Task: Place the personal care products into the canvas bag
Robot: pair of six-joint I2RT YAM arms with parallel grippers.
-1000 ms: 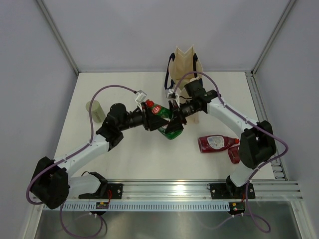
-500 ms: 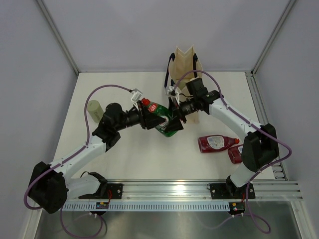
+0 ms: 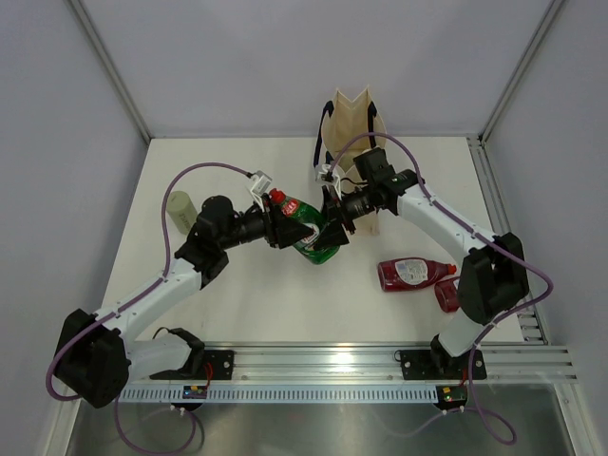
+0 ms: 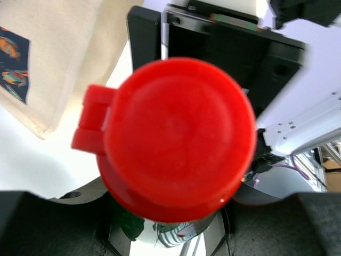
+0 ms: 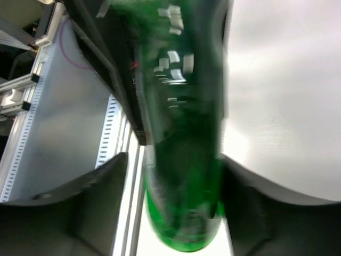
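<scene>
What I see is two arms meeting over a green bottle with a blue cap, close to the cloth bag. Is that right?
Not quite: the cap is red, not blue, as the left wrist view shows plainly. The rest stands: the bottle is green, both arms meet over it, and it is close to the canvas bag.

1 green bottle (image 3: 309, 228), 1 olive-grey bottle (image 3: 180, 207), seemingly 2 dark red bottles (image 3: 410, 274), 1 canvas bag (image 3: 350, 119).
</scene>
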